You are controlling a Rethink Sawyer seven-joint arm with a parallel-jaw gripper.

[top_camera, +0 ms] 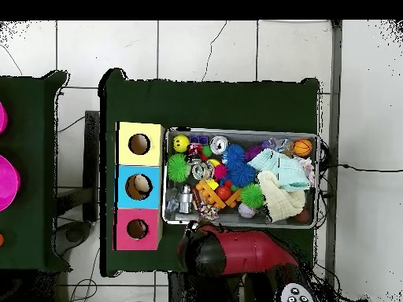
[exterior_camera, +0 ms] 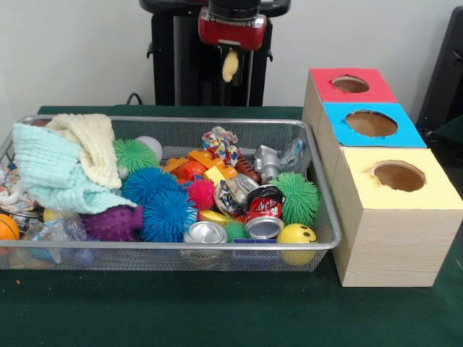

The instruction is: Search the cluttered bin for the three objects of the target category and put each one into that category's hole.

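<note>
Silver mesh bin (exterior_camera: 29, 249) fills the front view's left and centre, long axis running left–right, beside three boxes. My gripper (exterior_camera: 230, 66) hangs at top centre, clenched on a yellowish object. I judge a delivery step under way — next I must line up over a hole (exterior_camera: 371, 123).

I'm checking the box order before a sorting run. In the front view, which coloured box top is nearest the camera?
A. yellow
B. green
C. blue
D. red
A: the yellow-topped box stands at the near end of the row, with the blue box behind it and the red box farthest back, all beside the bin.
</note>
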